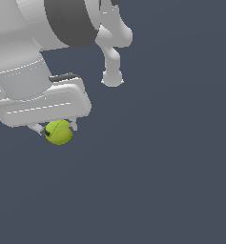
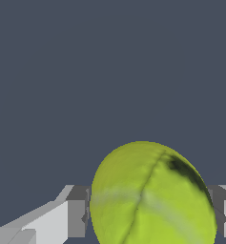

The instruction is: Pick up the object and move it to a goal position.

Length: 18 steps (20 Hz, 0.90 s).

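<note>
The object is a small yellow-green ball [image 1: 58, 132] with thin dark seam lines. It sits between the two fingers of my gripper [image 1: 57, 129], just under the white hand at the exterior view's left. Up close in the wrist view, the ball [image 2: 152, 195] fills the gap between the grey pads [image 2: 78, 217], which press on both its sides. My gripper [image 2: 152, 217] is shut on the ball. I cannot tell whether the ball touches the dark floor or hangs above it.
A flat dark blue-grey floor [image 1: 171, 181] spreads in all directions. The arm's white links and a rounded joint [image 1: 112, 76] stand behind the hand, toward the top of the exterior view.
</note>
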{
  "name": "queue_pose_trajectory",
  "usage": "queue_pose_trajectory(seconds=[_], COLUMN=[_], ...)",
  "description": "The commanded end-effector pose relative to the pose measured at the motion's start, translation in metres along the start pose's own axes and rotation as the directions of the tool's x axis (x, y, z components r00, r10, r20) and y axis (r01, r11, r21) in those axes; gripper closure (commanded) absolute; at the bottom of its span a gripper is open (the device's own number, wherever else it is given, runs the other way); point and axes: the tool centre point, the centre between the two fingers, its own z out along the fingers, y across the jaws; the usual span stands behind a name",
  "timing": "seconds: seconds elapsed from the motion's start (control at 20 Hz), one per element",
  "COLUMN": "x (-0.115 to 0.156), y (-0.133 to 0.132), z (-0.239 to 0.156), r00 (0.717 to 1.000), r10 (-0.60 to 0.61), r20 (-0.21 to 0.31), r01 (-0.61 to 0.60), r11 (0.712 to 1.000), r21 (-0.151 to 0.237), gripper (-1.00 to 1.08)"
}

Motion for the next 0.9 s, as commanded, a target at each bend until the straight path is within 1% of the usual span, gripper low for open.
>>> queue_pose_trajectory(seconds=[0.0, 0.4, 0.85], x=[0.006, 0.019, 0.024], y=[0.005, 0.016, 0.02], z=[-0.013, -0.034, -0.041], r00=[1.0, 0.997, 0.996], r10=[-0.028, -0.074, -0.09], r20=[-0.006, -0.015, -0.019], r01=[0.028, 0.075, 0.091], r11=[1.0, 0.997, 0.995], r21=[0.009, 0.026, 0.032], gripper=[1.08, 1.08, 1.08])
